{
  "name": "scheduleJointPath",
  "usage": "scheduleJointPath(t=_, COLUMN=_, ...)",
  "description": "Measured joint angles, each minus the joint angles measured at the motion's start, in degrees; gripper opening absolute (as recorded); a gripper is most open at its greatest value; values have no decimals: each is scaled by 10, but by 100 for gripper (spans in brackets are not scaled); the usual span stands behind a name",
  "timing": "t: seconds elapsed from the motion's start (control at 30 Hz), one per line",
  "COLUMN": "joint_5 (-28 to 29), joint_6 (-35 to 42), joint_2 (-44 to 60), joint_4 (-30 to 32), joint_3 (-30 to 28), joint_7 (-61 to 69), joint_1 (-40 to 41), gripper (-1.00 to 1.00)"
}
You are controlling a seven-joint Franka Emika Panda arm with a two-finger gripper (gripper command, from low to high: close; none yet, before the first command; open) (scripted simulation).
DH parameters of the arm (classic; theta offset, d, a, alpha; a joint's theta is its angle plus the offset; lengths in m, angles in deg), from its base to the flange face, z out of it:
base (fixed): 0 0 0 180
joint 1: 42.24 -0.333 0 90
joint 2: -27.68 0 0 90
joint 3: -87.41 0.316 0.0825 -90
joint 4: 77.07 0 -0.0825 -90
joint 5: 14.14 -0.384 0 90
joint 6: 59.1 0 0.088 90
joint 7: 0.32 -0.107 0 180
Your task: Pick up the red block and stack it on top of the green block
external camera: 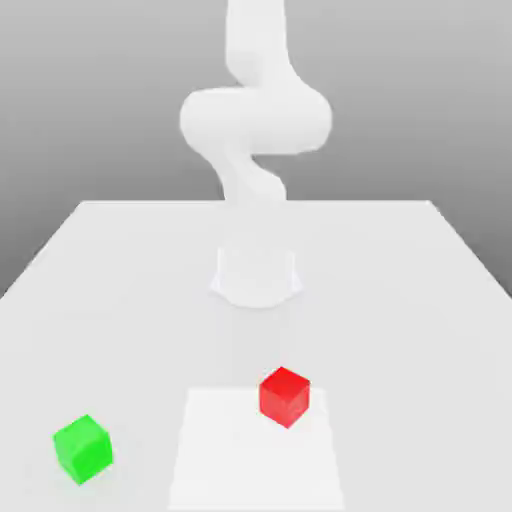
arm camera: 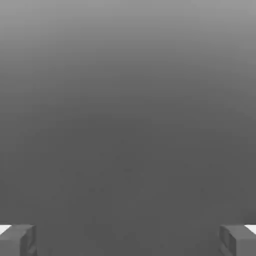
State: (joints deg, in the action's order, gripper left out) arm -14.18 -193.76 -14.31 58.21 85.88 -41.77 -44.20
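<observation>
In the exterior view, a pale surface (external camera: 400, 340) is seen, with a white robot arm (external camera: 256, 120) raised above it. The arm's upper part is cut off by the top edge of the picture, and a rounded base (external camera: 257, 280) is seen at the middle of the surface's width. A brighter white rectangle (external camera: 240, 460) is shown on the surface, in front of the base. The red block (external camera: 284, 397) is set at the far edge of this rectangle, toward the exterior view's right, with one of its corners turned to the camera. The green block (external camera: 83, 449) is placed on the surface at the exterior view's left, outside the rectangle and closer to the camera than the red block. The two blocks are separated by a wide gap, and neither is stacked on the other.

In the hand view, the fingers of the gripper (arm camera: 128, 241) are spread wide apart, and nothing is held between them. Behind them, a plain grey background (arm camera: 128, 125) is seen, shaded from dark to lighter.
</observation>
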Motion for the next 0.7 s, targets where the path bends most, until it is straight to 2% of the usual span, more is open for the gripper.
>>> scheduleJointPath(t=0.33, joint_5=1, joint_6=-135, joint_2=187, joint_4=162, joint_3=-60, joint_7=208, joint_1=-86, gripper=0)
scheduleJointPath(t=0.57, joint_5=13, joint_6=-251, joint_2=351, joint_4=283, joint_3=-73, joint_7=367, joint_1=-124, gripper=0)
scheduleJointPath(t=0.7, joint_5=-20, joint_6=-331, joint_2=452, joint_4=290, joint_3=-60, joint_7=417, joint_1=-127, gripper=0)
